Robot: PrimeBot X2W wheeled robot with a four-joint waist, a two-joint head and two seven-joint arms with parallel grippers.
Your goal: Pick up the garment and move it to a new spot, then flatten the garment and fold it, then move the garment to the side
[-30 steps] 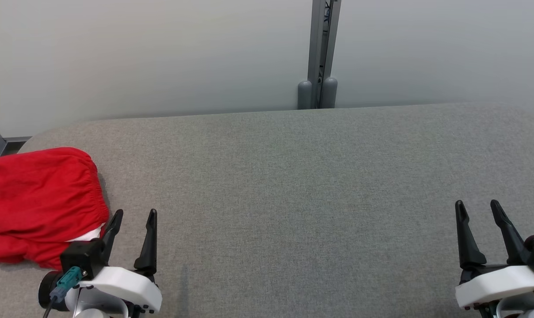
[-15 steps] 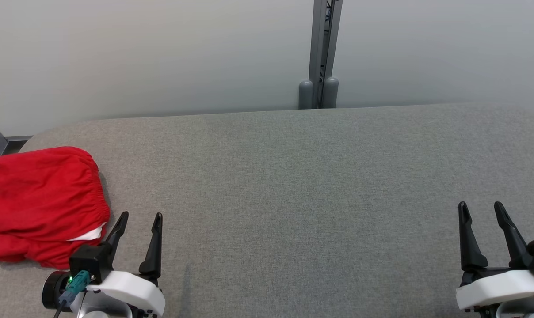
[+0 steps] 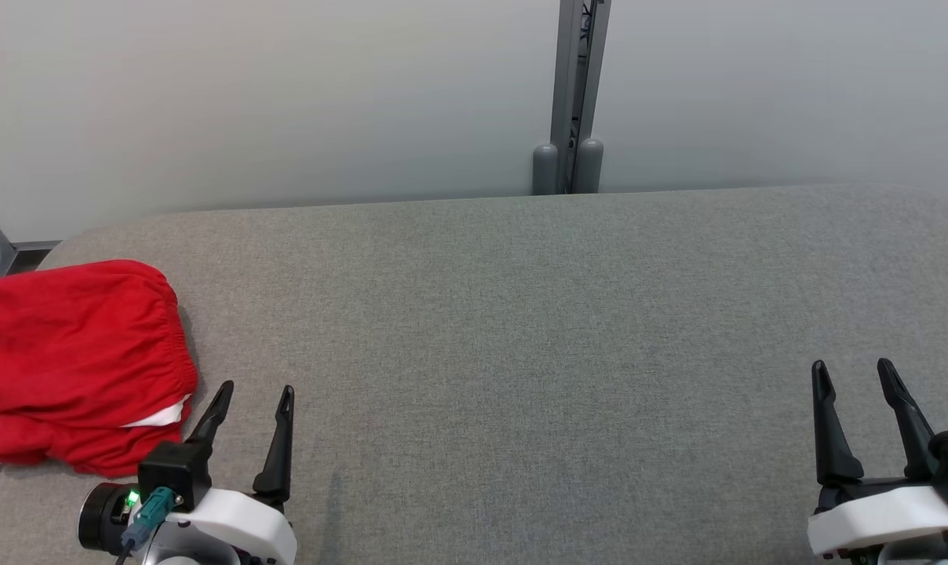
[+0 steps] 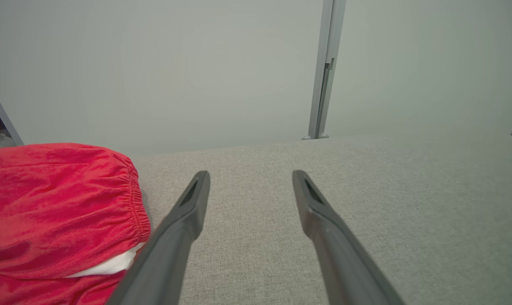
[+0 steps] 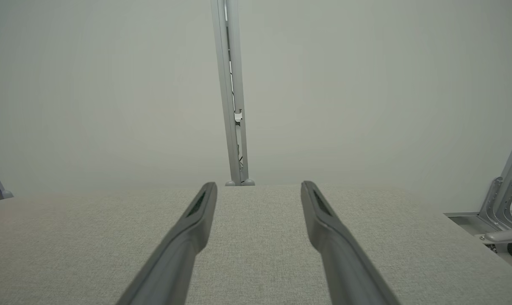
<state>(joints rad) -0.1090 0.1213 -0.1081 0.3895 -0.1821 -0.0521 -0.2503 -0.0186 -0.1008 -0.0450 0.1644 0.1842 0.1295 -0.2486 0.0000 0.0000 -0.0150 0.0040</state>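
Left gripper (image 3: 257,387): I am holding it spread and empty, just beside the red garment (image 3: 74,345).
Right gripper (image 3: 851,364): spread, empty, well apart.
Change: the green light (image 3: 133,497) on my left wrist is glowing; a moment ago less of it showed.
Red garment: lying folded at the left end of the grey padded table (image 3: 521,329), its elastic edge gathered and white showing.

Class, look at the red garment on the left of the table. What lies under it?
A strip of white fabric peeks out between the folds of the red garment, which rests on the grey table. The red cloth covers the rest, so how far the white extends, or whether it is part of the garment, cannot be seen.
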